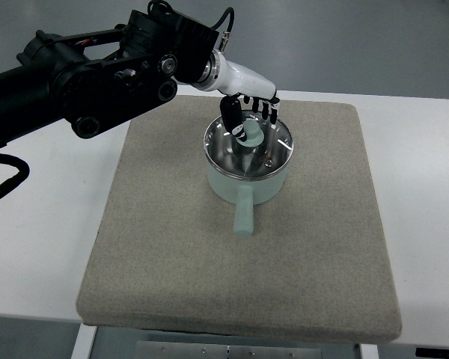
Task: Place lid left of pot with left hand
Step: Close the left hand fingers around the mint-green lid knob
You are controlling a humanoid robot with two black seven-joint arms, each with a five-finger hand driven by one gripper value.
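Observation:
A pale green pot (247, 185) stands in the upper middle of the beige mat (172, 254), its handle (244, 217) pointing toward the near edge. The glass lid (273, 146) with a pale green knob (250, 136) sits flat on the pot's rim. My left arm reaches in from the upper left. Its hand (248, 116) hovers over the far side of the lid. The black thumb (230, 116) comes down just left of the knob, and the other fingers (267, 111) hang behind and right of it. The fingers are spread and do not clamp the knob.
The mat lies on a white table (52, 224). Bare mat stretches left of the pot and in front of it. A black cable (11, 183) loops over the table at the far left edge.

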